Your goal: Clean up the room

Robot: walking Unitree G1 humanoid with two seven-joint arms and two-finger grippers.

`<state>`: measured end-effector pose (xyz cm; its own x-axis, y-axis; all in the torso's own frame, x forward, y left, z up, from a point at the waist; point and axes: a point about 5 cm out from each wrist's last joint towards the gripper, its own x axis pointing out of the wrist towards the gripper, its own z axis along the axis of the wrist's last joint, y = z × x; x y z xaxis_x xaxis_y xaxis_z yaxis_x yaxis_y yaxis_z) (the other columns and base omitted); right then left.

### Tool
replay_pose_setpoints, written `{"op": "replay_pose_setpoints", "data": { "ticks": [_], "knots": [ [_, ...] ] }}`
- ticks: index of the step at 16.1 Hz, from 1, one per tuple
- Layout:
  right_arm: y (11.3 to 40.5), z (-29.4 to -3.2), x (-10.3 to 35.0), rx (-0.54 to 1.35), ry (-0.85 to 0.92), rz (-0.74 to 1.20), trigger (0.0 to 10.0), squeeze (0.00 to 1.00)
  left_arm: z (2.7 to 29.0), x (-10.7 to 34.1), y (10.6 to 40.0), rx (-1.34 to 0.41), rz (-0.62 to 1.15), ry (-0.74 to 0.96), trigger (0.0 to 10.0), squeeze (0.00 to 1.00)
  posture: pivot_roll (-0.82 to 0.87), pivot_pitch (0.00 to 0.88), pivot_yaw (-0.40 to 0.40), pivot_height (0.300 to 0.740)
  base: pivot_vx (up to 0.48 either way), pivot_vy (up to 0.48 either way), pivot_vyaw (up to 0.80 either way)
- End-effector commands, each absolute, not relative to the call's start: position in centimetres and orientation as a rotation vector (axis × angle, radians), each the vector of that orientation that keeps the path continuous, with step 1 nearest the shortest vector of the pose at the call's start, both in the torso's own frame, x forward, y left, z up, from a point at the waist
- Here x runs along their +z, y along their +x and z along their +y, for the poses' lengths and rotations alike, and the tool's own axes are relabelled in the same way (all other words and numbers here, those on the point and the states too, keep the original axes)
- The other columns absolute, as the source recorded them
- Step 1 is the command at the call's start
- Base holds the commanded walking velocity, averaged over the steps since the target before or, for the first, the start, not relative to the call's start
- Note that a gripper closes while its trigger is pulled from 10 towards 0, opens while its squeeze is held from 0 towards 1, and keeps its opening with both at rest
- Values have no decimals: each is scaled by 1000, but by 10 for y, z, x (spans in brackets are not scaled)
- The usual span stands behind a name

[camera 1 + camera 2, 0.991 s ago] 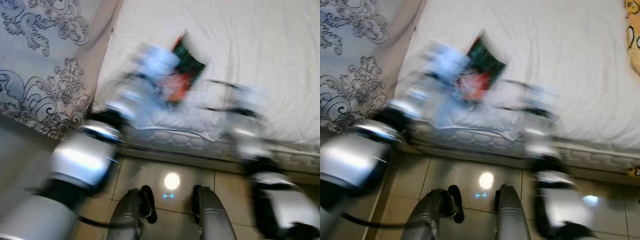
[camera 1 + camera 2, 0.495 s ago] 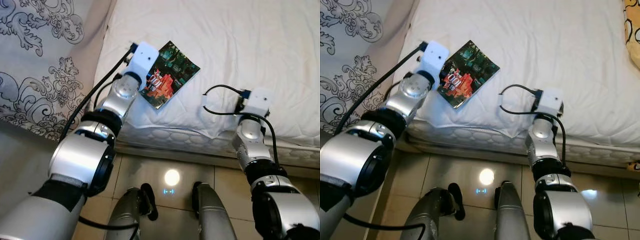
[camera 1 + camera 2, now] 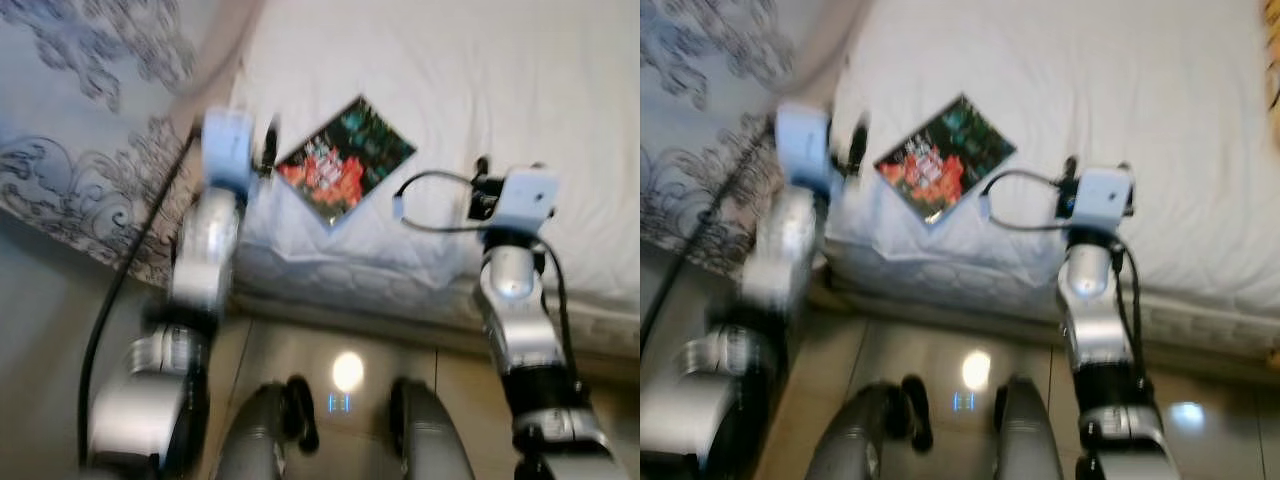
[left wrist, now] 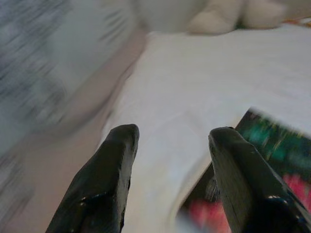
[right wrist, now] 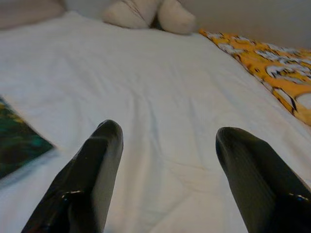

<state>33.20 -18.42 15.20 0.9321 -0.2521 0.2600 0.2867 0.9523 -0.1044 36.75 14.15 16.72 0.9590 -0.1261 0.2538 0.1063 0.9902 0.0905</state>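
A book [image 3: 345,160] with a dark green and red cover lies flat on the white bed [image 3: 480,70], near its left front corner. My left gripper [image 3: 268,148] hovers at the bed's left edge, just left of the book and apart from it. In the left wrist view it [image 4: 175,133] is open and holds nothing, with the book [image 4: 272,160] just past one finger. My right gripper [image 3: 482,175] is over the bed's front edge, right of the book. It [image 5: 170,132] is open over bare sheet, the book's corner [image 5: 19,141] off to one side.
A grey patterned cloth [image 3: 90,120] hangs left of the bed. Tiled floor [image 3: 345,340] and my legs are below the mattress edge. An orange patterned blanket [image 5: 272,63] and pale pillows [image 5: 146,14] lie at the bed's far end.
My left gripper has pulled back to the left, off the book's corner. The book stays on the bed. The right arm has risen. The view has shifted and is blurred.
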Motion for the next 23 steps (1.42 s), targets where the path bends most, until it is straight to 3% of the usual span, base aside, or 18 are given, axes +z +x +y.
{"op": "replay_pose_setpoints", "data": {
  "ticks": [1, 6, 8, 10, 15, 23],
  "knots": [
    [329, -176, 147, -247, -130, -226, 10000, 0, 149, 169, 363, -58, -273, 53, 10000, 0, -144, 26, 80, 700, 0, 0, 0],
    [326, -164, 145, -202, -102, -227, 10000, 0, 145, 155, 357, -17, -221, 31, 10000, 0, -131, 0, 79, 700, 0, -458, 0],
    [335, -143, 140, -106, -66, -215, 10000, 0, 124, 160, 370, -102, -214, 163, 10000, 0, -146, 0, 104, 700, 0, 0, 0],
    [333, -141, 139, -96, -69, -210, 10000, 0, 123, 160, 368, -138, -197, 155, 10000, 0, -156, 0, 111, 700, 0, 0, 0],
    [324, -144, 124, -86, -93, -170, 10000, 0, 111, 161, 369, -191, -182, 128, 10000, 0, -189, 0, 123, 700, 480, 0, -616],
    [327, -134, 123, -21, -76, -153, 10000, 0, 116, 164, 370, -152, -185, 100, 10000, 0, -185, 0, 121, 700, 453, 37, 0]
  ]
}}
